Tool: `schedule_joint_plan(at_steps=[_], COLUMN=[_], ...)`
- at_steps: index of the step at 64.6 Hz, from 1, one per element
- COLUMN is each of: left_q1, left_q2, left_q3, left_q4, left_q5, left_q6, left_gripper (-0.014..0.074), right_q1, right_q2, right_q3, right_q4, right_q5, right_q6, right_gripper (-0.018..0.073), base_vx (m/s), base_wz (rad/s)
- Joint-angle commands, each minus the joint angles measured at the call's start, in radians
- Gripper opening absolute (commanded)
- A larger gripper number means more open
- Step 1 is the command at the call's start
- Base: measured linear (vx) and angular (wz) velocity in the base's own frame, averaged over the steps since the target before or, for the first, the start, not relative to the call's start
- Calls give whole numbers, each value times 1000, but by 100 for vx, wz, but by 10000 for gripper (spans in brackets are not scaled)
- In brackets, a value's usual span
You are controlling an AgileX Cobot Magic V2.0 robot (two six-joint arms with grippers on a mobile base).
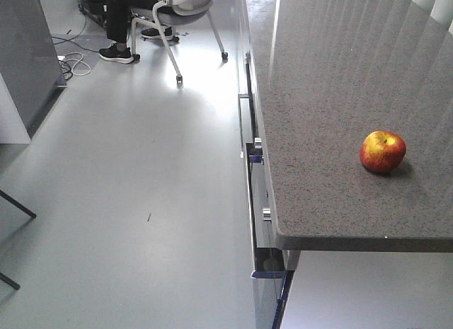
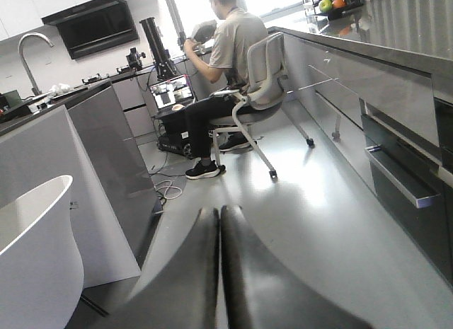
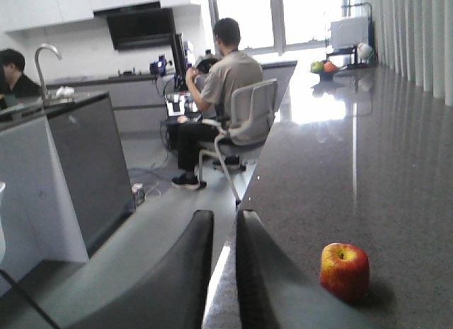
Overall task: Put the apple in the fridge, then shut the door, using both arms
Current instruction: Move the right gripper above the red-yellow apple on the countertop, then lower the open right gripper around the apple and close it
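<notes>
The apple (image 1: 383, 151), red with yellow patches, sits alone on the speckled grey counter (image 1: 325, 95), near its front right part. In the right wrist view the apple (image 3: 344, 271) lies to the right of my right gripper (image 3: 225, 217), a short way off. That gripper hovers over the counter's left edge (image 3: 248, 223), its jaws a narrow slit apart and holding nothing. My left gripper (image 2: 219, 212) hangs over the grey floor, its fingers pressed together and empty. The fridge and its door are out of view.
A man sits on a wheeled office chair (image 1: 177, 10) at the far end of the aisle, cables (image 1: 71, 64) on the floor beside him. Drawers with metal handles (image 2: 403, 180) line the counter's side. A grey island with a sink tap (image 2: 106, 152) stands on the left.
</notes>
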Motion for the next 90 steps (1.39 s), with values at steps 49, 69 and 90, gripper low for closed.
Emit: schedule_joint_plan(at_steps=[49,69,90], left_q1=[-4,-3,-3], left_q2=[-5,-5,-5], left_q3=[-16,-16,-16], left_q4=[-4,-4,-4], left_q5=[-73,-73,-73], left_q6=[-3,-4,-4], left_gripper=[-6,-6,-6], right_q1=[-1,-1,-1], right_q2=[510,846,1128], right_q3=[-369,-584,-732], right_q4=[-156,-363,-434], right_q5=[-43,10,42], right_q6=[48,227,304], right_gripper=[701,687,678], base_vx=[0,0,0], base_wz=[0,0,0])
